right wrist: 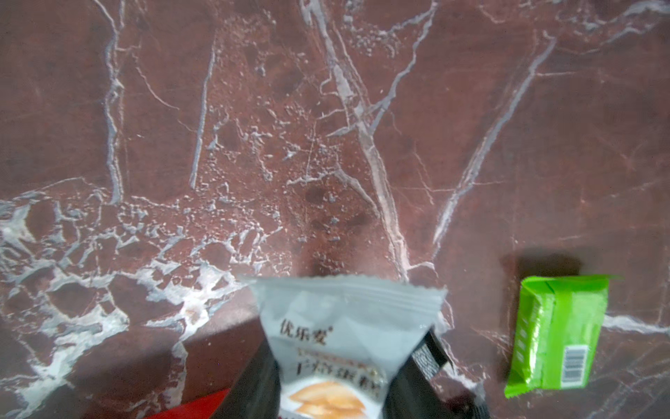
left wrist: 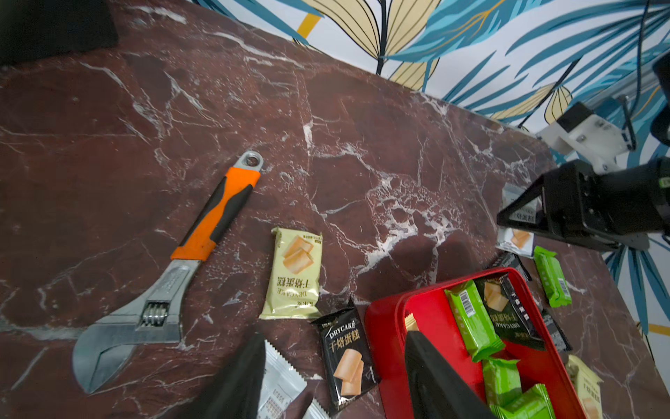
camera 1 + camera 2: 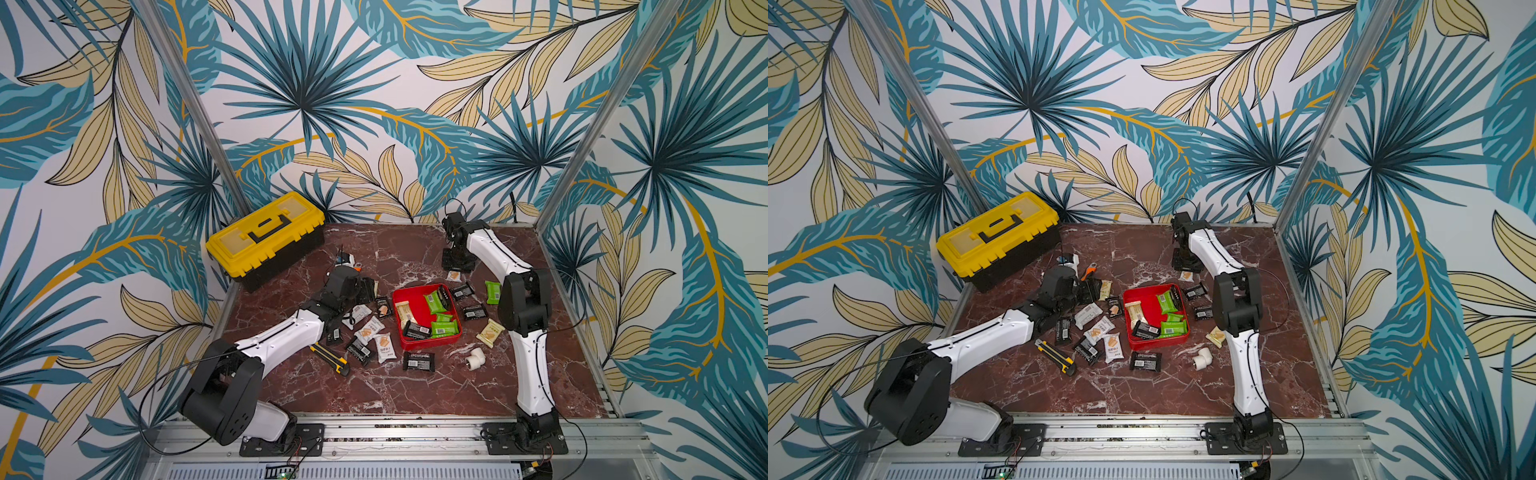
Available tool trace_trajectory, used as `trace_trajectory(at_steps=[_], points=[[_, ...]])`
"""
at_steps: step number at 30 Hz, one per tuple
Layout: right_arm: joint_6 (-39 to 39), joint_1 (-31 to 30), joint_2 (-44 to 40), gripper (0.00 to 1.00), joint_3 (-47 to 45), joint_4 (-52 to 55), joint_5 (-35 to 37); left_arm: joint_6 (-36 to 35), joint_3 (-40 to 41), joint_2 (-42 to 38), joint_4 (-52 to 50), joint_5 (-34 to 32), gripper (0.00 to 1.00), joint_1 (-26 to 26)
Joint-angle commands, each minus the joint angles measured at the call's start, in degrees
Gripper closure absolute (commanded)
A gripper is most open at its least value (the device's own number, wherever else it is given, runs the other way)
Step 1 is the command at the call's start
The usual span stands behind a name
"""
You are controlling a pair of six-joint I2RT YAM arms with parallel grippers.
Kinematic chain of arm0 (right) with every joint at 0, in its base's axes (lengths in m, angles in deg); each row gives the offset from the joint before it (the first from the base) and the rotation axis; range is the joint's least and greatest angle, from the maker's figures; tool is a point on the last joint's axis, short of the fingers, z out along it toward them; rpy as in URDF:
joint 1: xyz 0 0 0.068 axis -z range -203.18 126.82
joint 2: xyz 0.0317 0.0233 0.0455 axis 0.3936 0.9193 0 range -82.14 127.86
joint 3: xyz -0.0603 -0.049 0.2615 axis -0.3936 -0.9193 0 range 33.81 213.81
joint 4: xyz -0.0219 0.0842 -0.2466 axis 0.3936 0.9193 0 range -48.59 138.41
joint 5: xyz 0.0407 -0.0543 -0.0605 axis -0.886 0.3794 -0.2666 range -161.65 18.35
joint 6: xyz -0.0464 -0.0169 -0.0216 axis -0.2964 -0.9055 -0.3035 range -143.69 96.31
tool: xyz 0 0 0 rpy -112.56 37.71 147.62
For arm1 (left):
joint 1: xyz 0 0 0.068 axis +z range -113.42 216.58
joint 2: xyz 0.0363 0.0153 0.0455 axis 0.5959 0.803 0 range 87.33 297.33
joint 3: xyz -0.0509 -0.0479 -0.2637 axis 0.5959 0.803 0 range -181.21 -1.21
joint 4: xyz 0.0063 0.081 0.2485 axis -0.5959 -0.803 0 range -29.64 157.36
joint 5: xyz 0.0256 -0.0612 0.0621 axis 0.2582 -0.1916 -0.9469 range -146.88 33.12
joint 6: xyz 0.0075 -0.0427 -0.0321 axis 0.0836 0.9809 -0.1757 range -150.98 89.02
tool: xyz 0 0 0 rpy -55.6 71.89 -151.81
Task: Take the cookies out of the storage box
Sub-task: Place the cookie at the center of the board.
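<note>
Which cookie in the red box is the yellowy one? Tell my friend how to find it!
Find the brown marble table and the red storage box near its middle. Inside, along the wall on the yellow toolbox's side, lies one cream cookie packet. Every other packet in the box is bright green or black, so it is the only pale one there.

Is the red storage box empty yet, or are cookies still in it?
Not empty. The storage box holds several green packets, two black packets and a cream packet.

Cookies (image 3: 419, 360) around red storage box (image 3: 432, 341)
</note>
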Motion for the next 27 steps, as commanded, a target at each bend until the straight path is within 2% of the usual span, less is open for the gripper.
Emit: trace_trajectory(at_steps=[1, 7, 13, 21, 27], points=[[-1.37, 0.07, 2.29, 0.60, 1.91, 1.13, -1.12, -1.55, -3.40, 0.94, -1.62, 3.40, 0.35, 0.33], [-1.71, 0.16, 4.65, 0.56, 2.55, 0.79, -1.87, -1.18, -4.04, 2.26, -2.07, 5.62, 0.35, 0.27], [-2.03, 0.16, 3.65, 0.45, 2.74, 0.62, -0.93, -1.24, -5.78, 3.65, -4.06, 8.00, 0.35, 0.24], [-1.63, 0.01, -6.11, 0.40, -0.41, 0.70, -1.70, -0.37, -5.62, 3.62, -3.40, 10.39, 0.37, 0.03], [-2.93, -3.07, -17.84, 0.41, -12.00, -2.69, -7.67, 1.07, -5.27, 3.57, -3.21, 12.96, 0.40, -0.28]])
